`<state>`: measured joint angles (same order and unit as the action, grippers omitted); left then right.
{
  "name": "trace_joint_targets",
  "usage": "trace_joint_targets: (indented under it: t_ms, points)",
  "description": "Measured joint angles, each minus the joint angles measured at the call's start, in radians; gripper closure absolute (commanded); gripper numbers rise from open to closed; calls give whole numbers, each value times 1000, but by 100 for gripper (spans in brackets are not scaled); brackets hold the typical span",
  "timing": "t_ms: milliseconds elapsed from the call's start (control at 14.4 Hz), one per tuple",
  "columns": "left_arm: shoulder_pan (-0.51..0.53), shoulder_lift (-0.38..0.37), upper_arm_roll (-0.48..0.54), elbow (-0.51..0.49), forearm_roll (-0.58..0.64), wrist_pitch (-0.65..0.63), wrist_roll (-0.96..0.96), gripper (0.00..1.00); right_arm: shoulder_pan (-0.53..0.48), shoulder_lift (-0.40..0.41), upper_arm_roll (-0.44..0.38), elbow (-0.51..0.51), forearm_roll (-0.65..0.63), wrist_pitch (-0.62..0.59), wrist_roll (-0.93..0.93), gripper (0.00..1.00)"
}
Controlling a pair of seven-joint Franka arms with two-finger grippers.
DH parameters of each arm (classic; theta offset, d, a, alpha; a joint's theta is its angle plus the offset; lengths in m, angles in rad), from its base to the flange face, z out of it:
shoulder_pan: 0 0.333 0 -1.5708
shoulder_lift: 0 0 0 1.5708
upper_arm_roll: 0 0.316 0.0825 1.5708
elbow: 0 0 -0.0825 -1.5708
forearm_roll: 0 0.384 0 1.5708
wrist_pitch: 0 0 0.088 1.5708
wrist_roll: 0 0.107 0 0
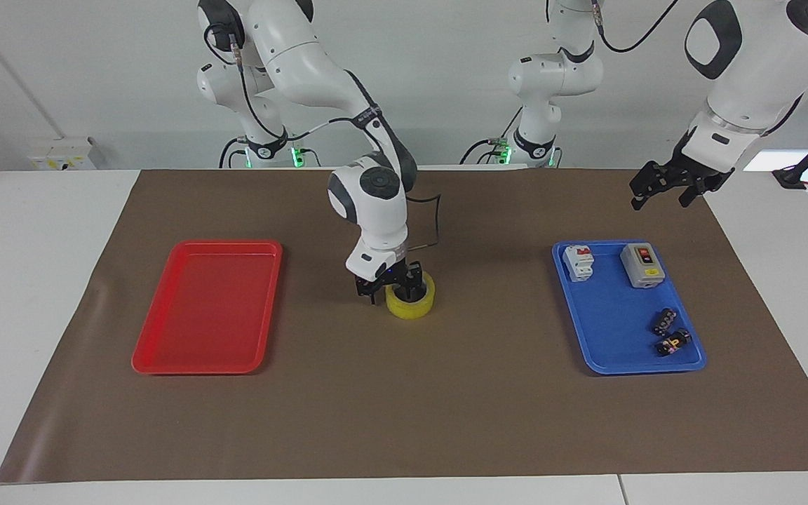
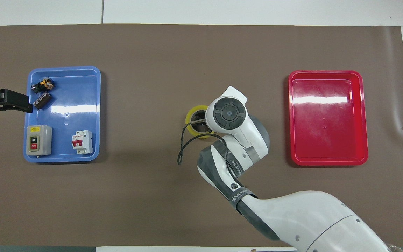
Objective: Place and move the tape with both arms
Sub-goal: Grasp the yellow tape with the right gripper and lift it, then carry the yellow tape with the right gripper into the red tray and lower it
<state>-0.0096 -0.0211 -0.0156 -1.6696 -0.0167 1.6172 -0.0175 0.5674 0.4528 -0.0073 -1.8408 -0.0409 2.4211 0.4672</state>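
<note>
Right claw is down at the tape, at the middle of the brown mat on the bench. One finger stands outside the roll's wall on the side toward the red tray, the other sits inside the core hole, so the claw straddles the wall; whether the fingers press on it cannot be told. Tape lies flat on the mat, hole upward, directly under this claw; in the overhead view only a yellow arc shows past the wrist. Red tray lies well apart from the right claw, toward the right arm's end of the bench. Left claw hangs in the air with fingers spread, holding nothing, over the mat edge just beside the blue tray at the left arm's end; that arm waits. Under and near the left claw the blue tray holds a grey on/off switch box, a white circuit breaker and two small black connectors, none touching the claw.
</note>
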Motion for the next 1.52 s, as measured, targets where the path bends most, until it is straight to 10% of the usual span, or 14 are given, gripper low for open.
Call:
trace_joint_targets:
  t_ms: [277,346,970,1524]
  points:
    - [0,0,0,0,0,0,0,0,0,0,-1,-27,0,38,0,65]
    - [0,0,0,0,0,0,0,0,0,-1,-1,-28,0,39,0,100]
    - [0,0,0,0,0,0,0,0,-58,-10,-4,137,17,-200,5,100]
    - [0,-1,0,0,0,0,0,0,-428,-183,-11,189,18,-464,-324,100]
